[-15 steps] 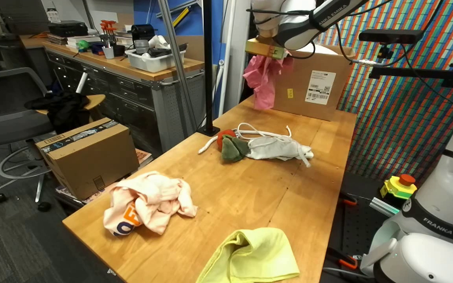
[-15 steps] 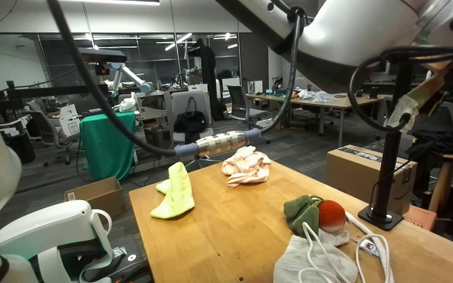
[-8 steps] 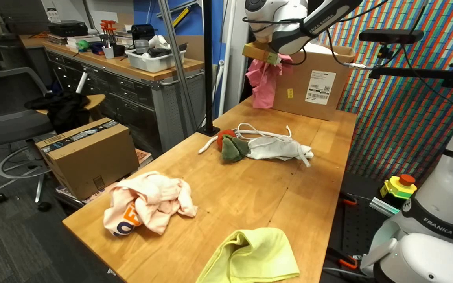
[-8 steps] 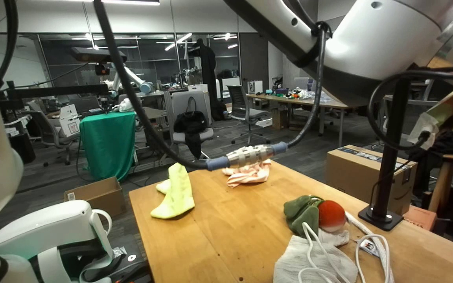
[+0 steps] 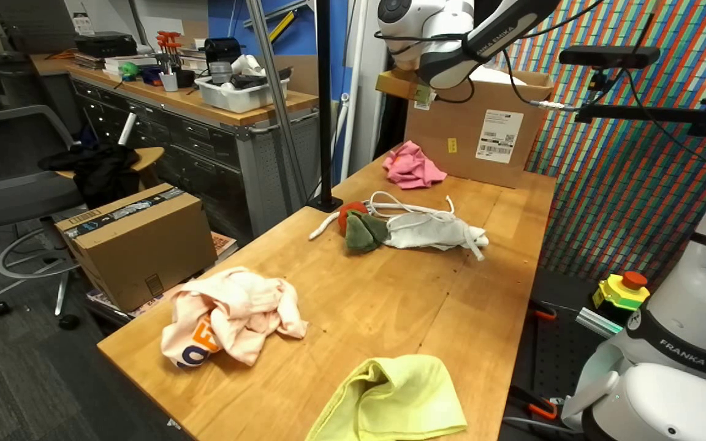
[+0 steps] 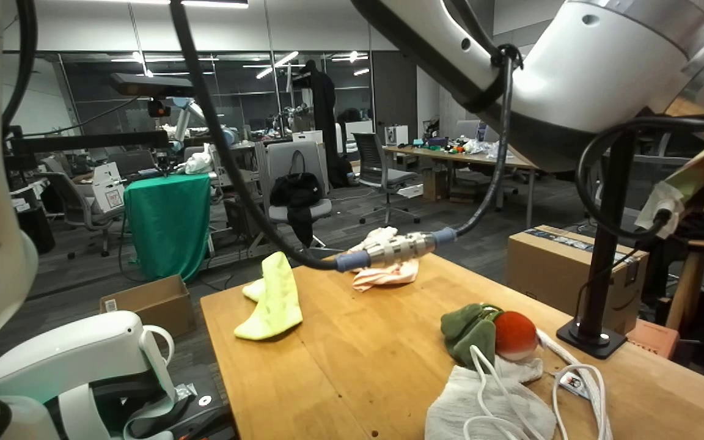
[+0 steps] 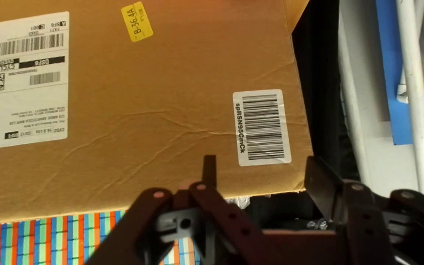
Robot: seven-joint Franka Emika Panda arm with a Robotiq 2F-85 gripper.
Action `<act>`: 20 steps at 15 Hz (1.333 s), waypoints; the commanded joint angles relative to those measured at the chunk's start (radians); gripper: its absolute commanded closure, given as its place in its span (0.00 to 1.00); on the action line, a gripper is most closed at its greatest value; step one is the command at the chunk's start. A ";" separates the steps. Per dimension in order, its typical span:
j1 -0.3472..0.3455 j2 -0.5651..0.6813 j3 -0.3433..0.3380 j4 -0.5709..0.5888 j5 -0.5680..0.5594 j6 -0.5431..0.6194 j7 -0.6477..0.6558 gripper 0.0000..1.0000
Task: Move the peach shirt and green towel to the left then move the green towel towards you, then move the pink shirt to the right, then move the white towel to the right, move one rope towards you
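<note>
In the wrist view my gripper (image 7: 260, 160) stands open, a wide gap between its fingertips and no cloth in it; the exterior views hide its fingers. Crumpled below it, the pink shirt (image 5: 413, 168) lies at the table's far end against the big carton. The peach shirt (image 5: 236, 312) is bunched near the table's edge, partly behind a cable in an exterior view (image 6: 385, 279). Nearer that camera rests the folded green towel (image 5: 408, 401). Mid-table lies the white towel (image 5: 423, 231), with loops of white rope (image 6: 597, 397) over and beside it.
A large cardboard carton (image 5: 463, 135) stands at the table's far end, right in front of my gripper. A red and dark green bundle (image 5: 364, 229) touches the white towel. A black post (image 5: 325, 122) rises from the table's edge. The arm's thick cable (image 6: 211, 134) hangs in a loop.
My gripper has opened and the pink shirt has dropped from it onto the table. The arm has shifted slightly toward the far end. The other cloths and the rope have not moved.
</note>
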 commanded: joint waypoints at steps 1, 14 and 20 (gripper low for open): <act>-0.026 -0.036 0.059 -0.031 0.077 0.079 -0.161 0.04; 0.023 -0.326 0.168 -0.389 0.702 0.248 -0.915 0.00; 0.063 -0.442 0.186 -0.546 1.024 0.202 -1.345 0.00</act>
